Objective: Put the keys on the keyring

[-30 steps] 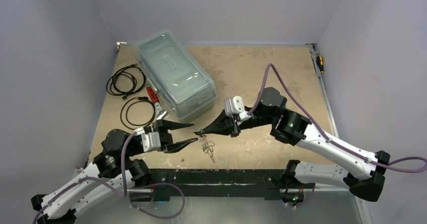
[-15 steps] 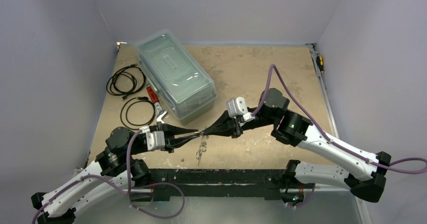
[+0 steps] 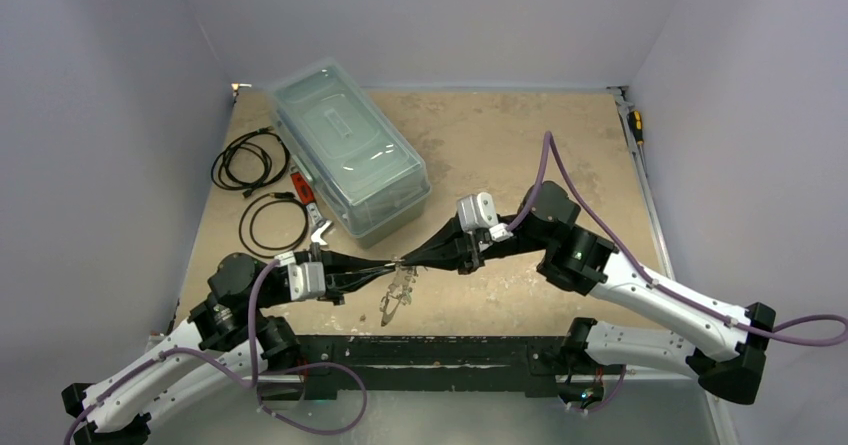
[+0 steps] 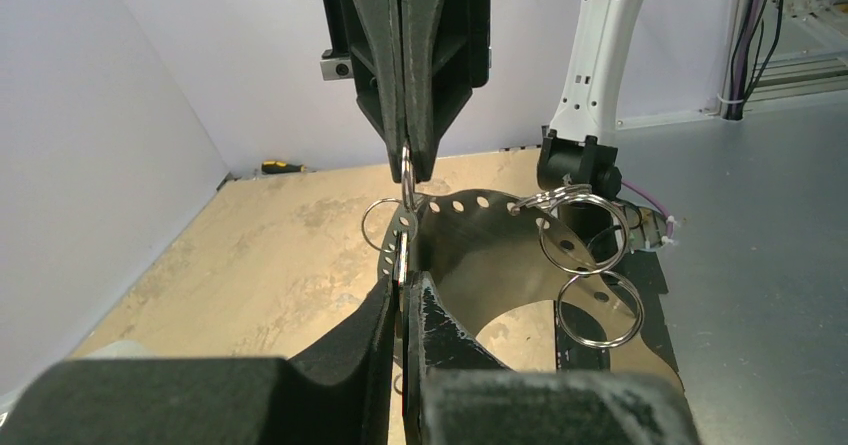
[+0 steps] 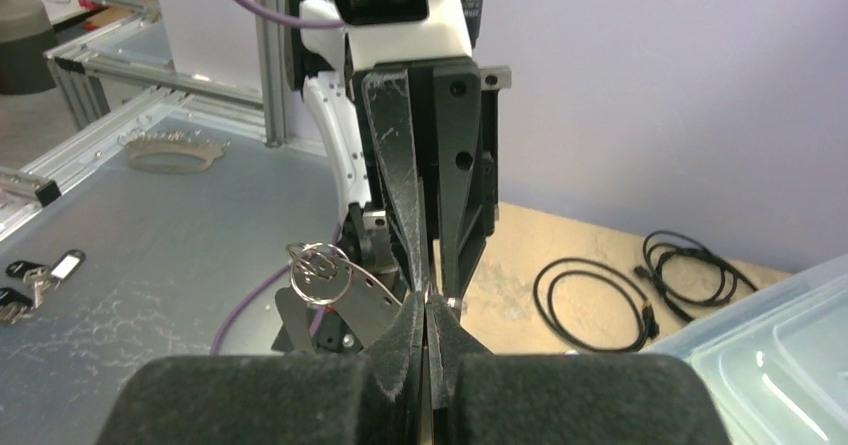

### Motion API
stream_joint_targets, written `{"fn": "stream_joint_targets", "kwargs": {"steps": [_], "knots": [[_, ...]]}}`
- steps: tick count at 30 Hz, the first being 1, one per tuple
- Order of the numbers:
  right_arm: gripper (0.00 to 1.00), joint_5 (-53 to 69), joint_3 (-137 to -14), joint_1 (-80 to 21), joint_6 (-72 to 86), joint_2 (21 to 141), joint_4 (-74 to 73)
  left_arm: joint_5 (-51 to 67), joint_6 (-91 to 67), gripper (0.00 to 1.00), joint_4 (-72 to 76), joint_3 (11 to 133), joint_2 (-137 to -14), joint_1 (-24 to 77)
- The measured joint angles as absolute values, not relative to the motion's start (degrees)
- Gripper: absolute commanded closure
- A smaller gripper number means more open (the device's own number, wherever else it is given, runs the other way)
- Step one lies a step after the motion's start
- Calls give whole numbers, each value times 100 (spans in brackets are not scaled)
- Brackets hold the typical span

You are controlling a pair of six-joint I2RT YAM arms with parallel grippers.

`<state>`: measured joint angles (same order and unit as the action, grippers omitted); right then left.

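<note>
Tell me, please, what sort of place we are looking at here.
Probably a robotics lab test cell: a left arm and right arm bolted at a worn table, plain walls around it, and aluminium framing beyond.

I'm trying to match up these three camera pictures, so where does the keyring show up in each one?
Top external: keyring hangs low centre, under the meeting gripper tips.
Left wrist: keyring centre right, its curved holed band behind the tips, rings at right.
Right wrist: keyring left of centre, beside the tips.
Shared landmark: left gripper and right gripper shut tip to tip on it.
</note>
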<state>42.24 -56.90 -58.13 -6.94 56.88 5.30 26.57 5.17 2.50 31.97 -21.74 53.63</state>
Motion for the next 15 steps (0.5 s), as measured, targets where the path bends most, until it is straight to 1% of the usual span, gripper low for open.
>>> {"fn": "stream_joint_targets", "kwargs": {"steps": [10, 11, 12, 14, 15], "knots": [[100, 4154, -5553, -5813, -397, 5749, 1179, 2683, 517, 100, 268, 3197, -2180, 5363], [100, 4154, -5553, -5813, -384, 5763, 1192, 2681, 517, 98, 266, 3197, -2180, 5363], [100, 4154, -5553, -5813, -381, 5769, 1201, 2676, 519, 89, 263, 3197, -2180, 5363], [100, 4154, -5551, -5813, -379, 5774, 1201, 2650, 530, 66, 250, 3197, -2167, 5363], [100, 4156, -5551, -5813, -381, 5774, 1201, 2630, 556, 58, 246, 3194, -2154, 5363]]}}
